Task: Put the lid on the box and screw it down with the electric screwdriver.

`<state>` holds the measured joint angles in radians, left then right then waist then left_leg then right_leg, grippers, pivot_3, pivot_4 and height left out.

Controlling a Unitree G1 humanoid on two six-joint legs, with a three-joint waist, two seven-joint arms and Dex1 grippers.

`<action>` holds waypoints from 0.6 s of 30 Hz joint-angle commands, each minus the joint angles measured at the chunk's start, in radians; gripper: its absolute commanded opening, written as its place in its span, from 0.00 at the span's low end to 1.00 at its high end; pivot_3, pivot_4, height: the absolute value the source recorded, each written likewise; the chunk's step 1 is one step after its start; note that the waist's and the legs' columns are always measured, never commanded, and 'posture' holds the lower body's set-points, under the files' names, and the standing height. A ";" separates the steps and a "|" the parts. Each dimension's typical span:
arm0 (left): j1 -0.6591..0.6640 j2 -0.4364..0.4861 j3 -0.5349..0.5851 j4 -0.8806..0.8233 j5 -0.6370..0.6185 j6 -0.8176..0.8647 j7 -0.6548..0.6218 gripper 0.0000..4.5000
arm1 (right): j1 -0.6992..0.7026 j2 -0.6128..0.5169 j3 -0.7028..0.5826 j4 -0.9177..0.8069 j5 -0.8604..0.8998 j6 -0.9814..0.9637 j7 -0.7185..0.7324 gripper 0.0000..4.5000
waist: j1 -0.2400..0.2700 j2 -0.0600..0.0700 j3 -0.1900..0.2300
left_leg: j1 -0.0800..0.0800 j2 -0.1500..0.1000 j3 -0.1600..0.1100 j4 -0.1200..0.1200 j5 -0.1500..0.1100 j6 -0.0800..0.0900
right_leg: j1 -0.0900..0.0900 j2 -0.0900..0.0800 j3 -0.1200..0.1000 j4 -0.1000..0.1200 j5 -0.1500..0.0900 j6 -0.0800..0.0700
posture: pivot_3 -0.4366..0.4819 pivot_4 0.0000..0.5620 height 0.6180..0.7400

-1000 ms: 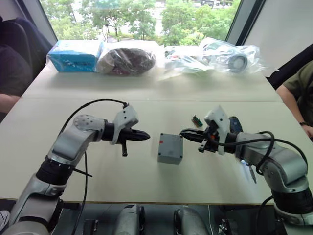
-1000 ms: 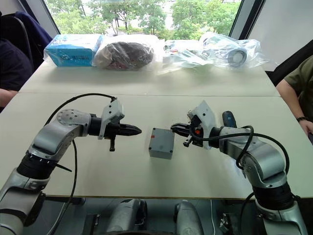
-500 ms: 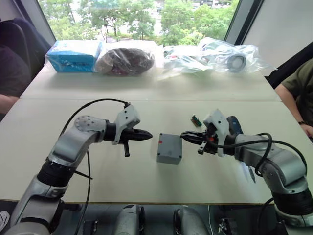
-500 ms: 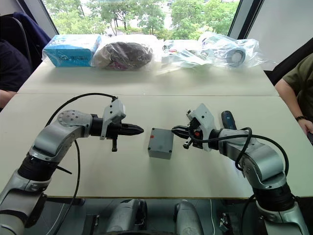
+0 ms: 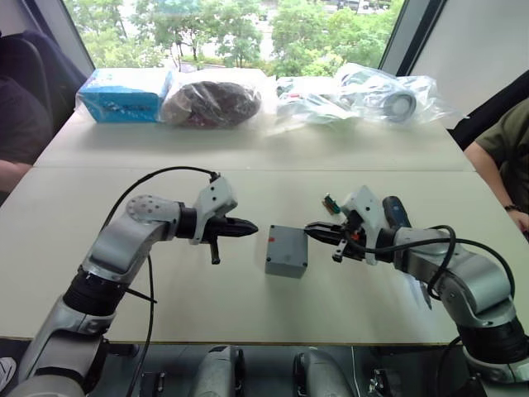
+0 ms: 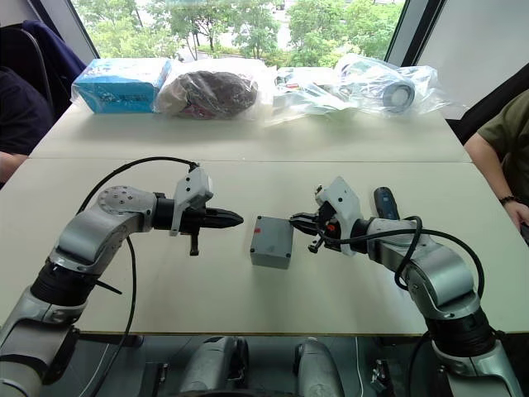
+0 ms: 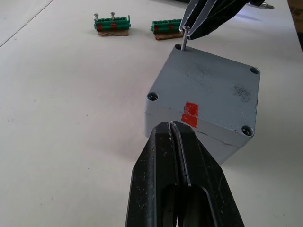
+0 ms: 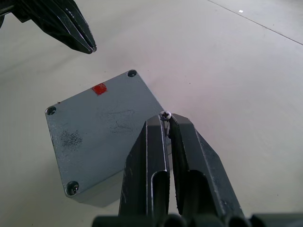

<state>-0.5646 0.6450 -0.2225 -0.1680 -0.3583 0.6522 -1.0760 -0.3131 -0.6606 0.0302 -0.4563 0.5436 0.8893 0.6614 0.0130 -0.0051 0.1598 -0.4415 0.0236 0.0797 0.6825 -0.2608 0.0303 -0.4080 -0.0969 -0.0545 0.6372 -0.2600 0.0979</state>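
Over the last second the right gripper (image 5: pixel 312 231), pinching a small screw (image 8: pixel 165 115), was lowered slightly at the box's top corner. The screw is now held upright with its tip at the corner hole of the lid (image 7: pixel 208 87). A small advance of the left gripper (image 5: pixel 252 229) toward the box was also recorded; it remains just apart from it.

Beyond the right gripper (image 5: pixel 312 231) lie two green terminal blocks (image 7: pixel 112 24) on the white worktop (image 5: pixel 248 178), with plastic-wrapped bundles (image 5: pixel 364 91) and a blue packet (image 5: pixel 126 93) farther off.
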 commanded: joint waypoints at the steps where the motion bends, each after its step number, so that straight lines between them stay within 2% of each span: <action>1: -0.013 -0.002 0.011 -0.025 -0.007 -0.004 0.003 0.00 | -0.009 -0.004 -0.028 -0.001 0.009 0.008 -0.005 0.02 | 0.000 0.000 0.000 | 0.000 0.000 0.000 0.000 0.000 0.000 | 0.000 0.000 0.000 0.000 0.000 0.000 | 0.48 0.27 1.00; 18: -0.016 -0.012 0.009 -0.017 -0.003 -0.011 0.004 0.00 | -0.004 -0.003 -0.013 0.004 0.000 0.008 -0.005 0.02 | 0.000 0.000 0.000 | 0.000 0.000 0.000 0.000 0.000 0.000 | 0.000 0.000 0.000 0.000 0.000 0.000 | 0.48 0.27 1.00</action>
<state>-0.5647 0.6291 -0.2226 -0.1677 -0.3577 0.6503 -1.0692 -0.3124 -0.6612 0.0277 -0.4382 0.5452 0.9097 0.6564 0.0132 -0.0051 0.1598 -0.4416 0.0236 0.0798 0.6825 -0.2608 0.0303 -0.4081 -0.0969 -0.0545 0.6372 -0.2600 0.0979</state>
